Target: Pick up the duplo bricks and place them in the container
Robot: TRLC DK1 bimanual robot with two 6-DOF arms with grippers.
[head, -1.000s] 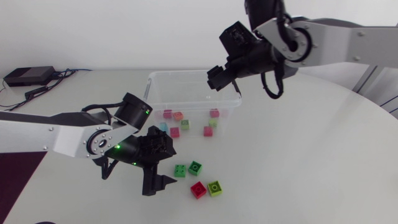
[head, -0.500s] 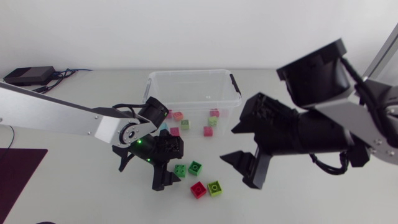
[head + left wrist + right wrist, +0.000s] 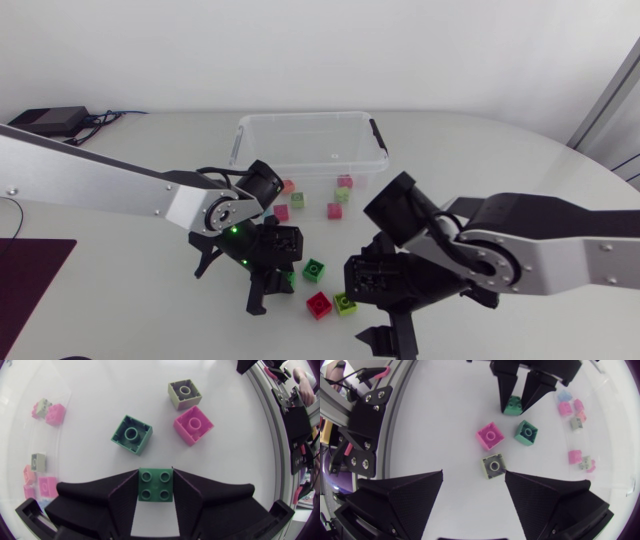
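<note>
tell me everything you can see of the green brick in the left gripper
The green brick is a square, glossy plastic piece with four round studs facing up. It sits level, held between the left gripper's two black fingers, one against each side, on or just above the white table. The other green brick lies to its right, apart from it.

Head view: bright, even, diffuse light, prob. from overhead; white counter [image 3: 520, 160] nearly blown out. Shadows soft & faint, only under both arms. Small glints on clear container [image 3: 300, 118] rim at 12 o'clock. Wrist views: strong fisheye bend, dark corners; left hand [image 3: 155, 470] fingers read flat black round the pinched green brick [image 3: 155, 486].
</note>
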